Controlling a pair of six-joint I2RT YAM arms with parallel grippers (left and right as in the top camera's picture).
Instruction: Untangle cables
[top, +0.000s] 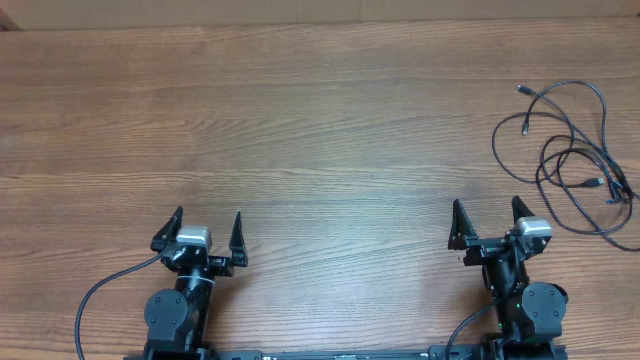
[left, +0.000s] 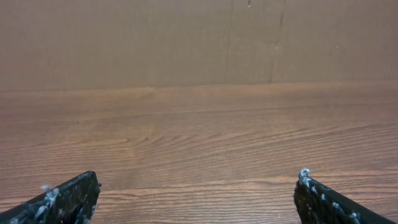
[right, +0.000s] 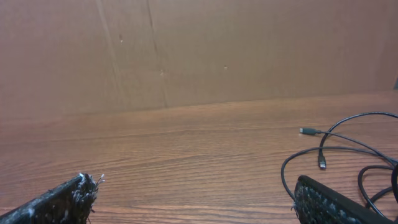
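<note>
The cables (top: 575, 160) lie in a loose black tangle at the table's right edge, small plug ends poking out to the left and bluish plugs near the right side. In the right wrist view the cables (right: 348, 152) curl at the lower right, just beyond my right fingertip. My right gripper (top: 490, 212) stands open near the front edge, left of and below the tangle, holding nothing. Far off at the front left, my left gripper (top: 208, 220) is open too, with bare wood between its fingers (left: 68, 196).
The wooden table (top: 300, 130) stretches back to a brown cardboard wall (left: 186, 37). Thicker black arm cables (top: 105, 290) trail from both arm bases along the front edge.
</note>
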